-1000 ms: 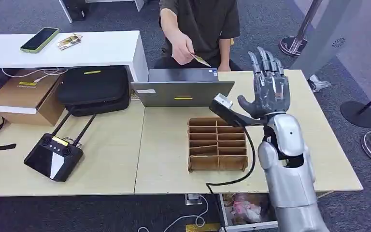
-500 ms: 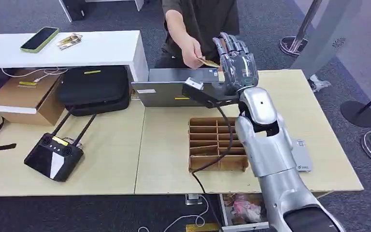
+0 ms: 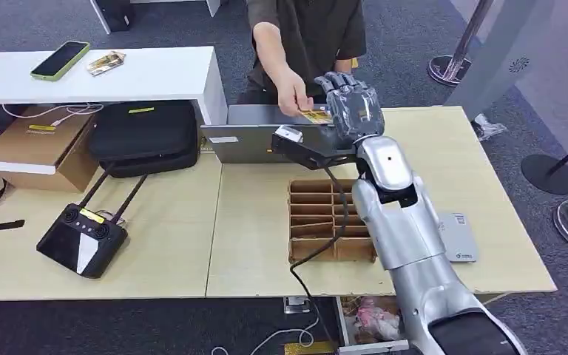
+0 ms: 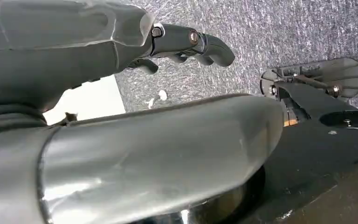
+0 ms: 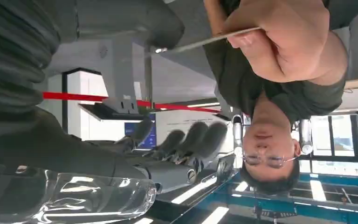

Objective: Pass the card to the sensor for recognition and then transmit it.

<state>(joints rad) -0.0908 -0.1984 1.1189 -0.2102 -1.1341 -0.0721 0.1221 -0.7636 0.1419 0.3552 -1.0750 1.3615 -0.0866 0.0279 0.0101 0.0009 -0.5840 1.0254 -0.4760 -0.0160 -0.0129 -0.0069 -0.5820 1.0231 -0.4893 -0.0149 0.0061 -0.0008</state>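
Your right hand (image 3: 349, 103) is raised over the far edge of the pale wood-grain table (image 3: 163, 222), its dark, segmented fingers (image 5: 193, 137) curling closed, with the thick grey thumb apart from them. A person across the table reaches in with a hand (image 3: 293, 92) that pinches a thin, flat card (image 3: 313, 115), yellowish with printed markings. You can see the card's free end reaching your right hand; in the right wrist view it shows edge-on as a thin sliver (image 5: 214, 39) running from the person's fingers (image 5: 279, 42) toward your thumb. Whether your fingers have any hold on it cannot be told; the person plainly grips it.

Your left hand (image 4: 186, 44) hangs over speckled grey carpet (image 4: 284, 32), its dark fingers extended with nothing in them.

On the table below your right forearm sits a shallow brown wooden tray (image 3: 318, 218) divided into small rectangular compartments. Just beside the arm, toward the table's right side, lies a flat grey rectangular sensor pad (image 3: 458, 240). Behind the tray stands an open grey laptop (image 3: 266, 137) with its back to you. At the left rests a glossy black remote controller (image 3: 81, 240) with two antennas, a soft black bag (image 3: 144, 137) and a cardboard box (image 3: 41, 148). A phone (image 3: 61, 61) in a green case lies on the white desk (image 3: 155, 74) beyond.
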